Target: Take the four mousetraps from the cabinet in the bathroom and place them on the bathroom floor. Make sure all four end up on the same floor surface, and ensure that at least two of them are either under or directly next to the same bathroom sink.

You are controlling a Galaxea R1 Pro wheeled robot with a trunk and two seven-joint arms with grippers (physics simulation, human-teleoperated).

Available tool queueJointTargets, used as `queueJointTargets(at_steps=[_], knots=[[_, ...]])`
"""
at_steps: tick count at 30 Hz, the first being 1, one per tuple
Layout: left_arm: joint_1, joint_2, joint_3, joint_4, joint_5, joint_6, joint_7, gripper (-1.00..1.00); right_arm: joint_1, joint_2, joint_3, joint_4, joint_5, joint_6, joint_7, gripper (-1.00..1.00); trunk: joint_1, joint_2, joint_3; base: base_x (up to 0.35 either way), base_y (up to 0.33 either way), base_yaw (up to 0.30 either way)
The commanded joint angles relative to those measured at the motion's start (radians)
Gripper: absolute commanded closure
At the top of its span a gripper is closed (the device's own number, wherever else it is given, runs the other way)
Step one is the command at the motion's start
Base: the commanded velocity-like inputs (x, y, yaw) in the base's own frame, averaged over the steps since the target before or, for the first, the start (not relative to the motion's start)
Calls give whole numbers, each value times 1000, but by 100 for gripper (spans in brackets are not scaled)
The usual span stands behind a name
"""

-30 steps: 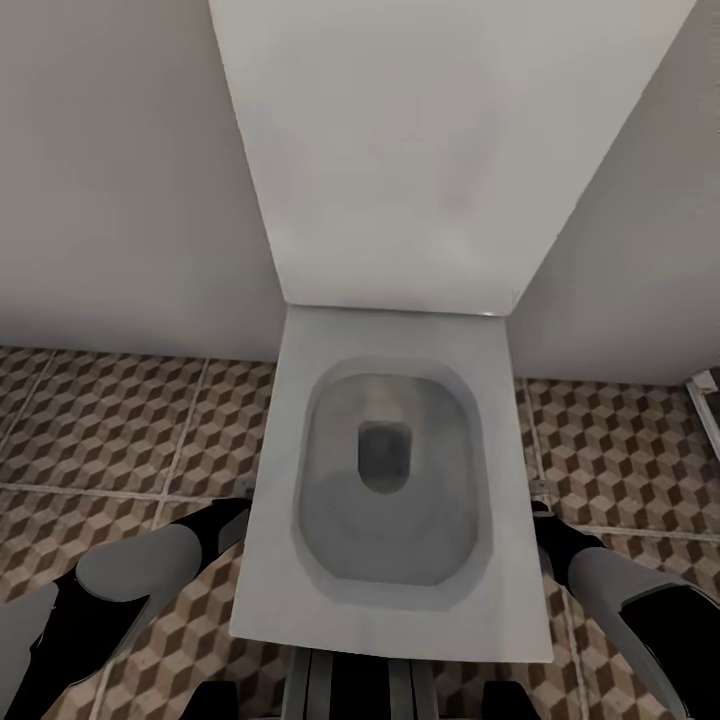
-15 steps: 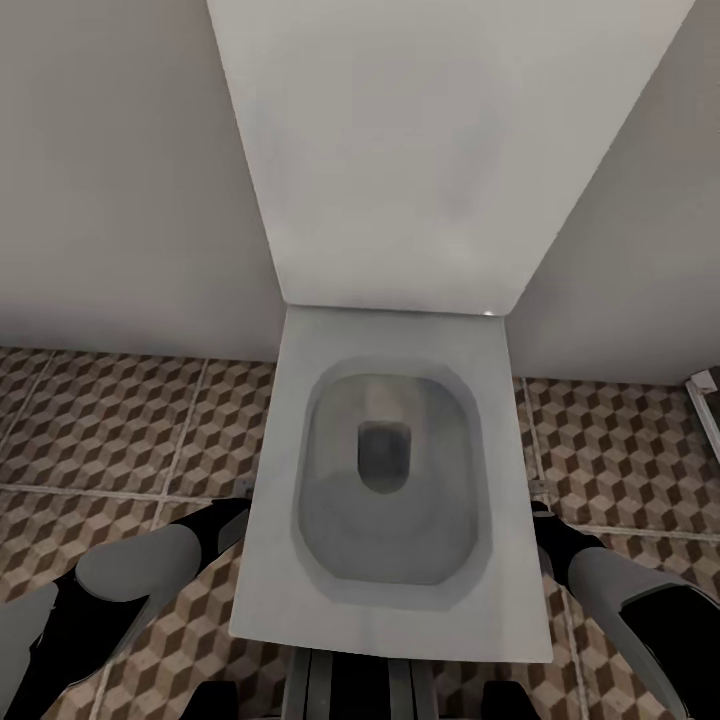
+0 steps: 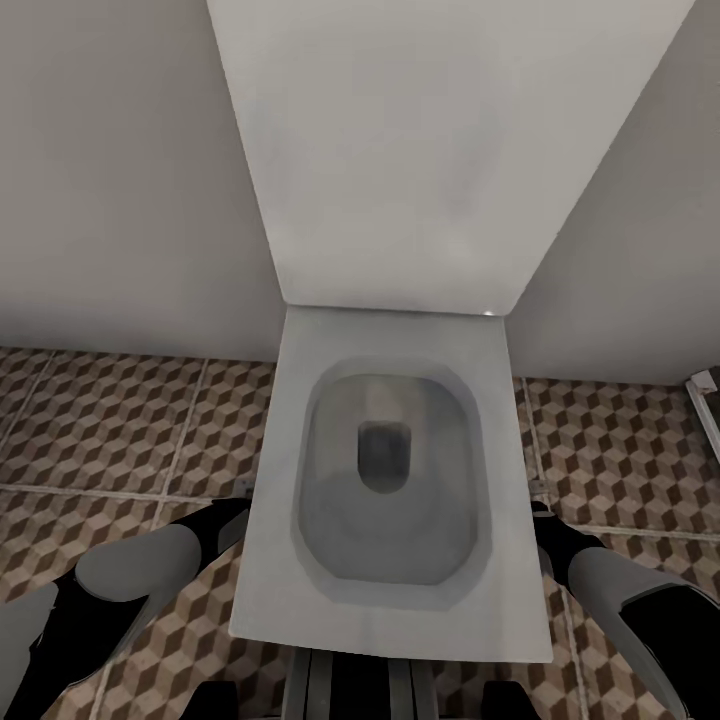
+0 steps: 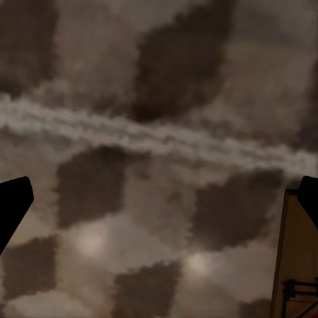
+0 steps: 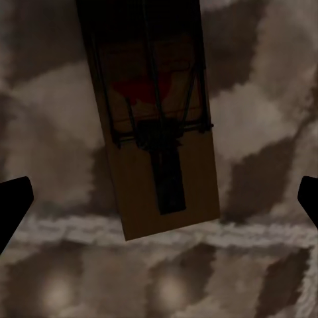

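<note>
Cube-patterned bathroom floor (image 3: 120, 430) under toilet (image 3: 390, 480), mousetrap (image 5: 156, 126).

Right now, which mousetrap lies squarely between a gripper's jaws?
The mousetrap in the right wrist view: it lies flat on the bathroom floor, centred between the open jaws. The other mousetrap, in the left wrist view, only peeks in at one edge.

Toilet (image 3: 390, 480) blocks centre straight ahead of me, bowl open, raised lid (image 3: 400, 150) against wall behind. Both arms flank it, low over bathroom floor (image 3: 110, 420). Open tile either side of toilet. Under left gripper (image 4: 159, 205), fingertips apart, bare tile, mousetrap (image 4: 296, 258) at edge. Under right gripper (image 5: 159, 199), fingertips wide, second mousetrap (image 5: 156, 126) lying flat on tile between fingers, apart from both.
</note>
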Motion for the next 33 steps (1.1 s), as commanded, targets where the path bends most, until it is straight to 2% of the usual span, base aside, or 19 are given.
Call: queueJointTargets(at_steps=[1,33], knots=[[0,0,0,0,0,0,0,-100,0,0,0,0,0,0,0,-100,0,0,0,0,0,0],[0,2,0,1,1,-1,0,-100,0,1,1,-1,0,0,0,-100,0,0,0,0,0,0]])
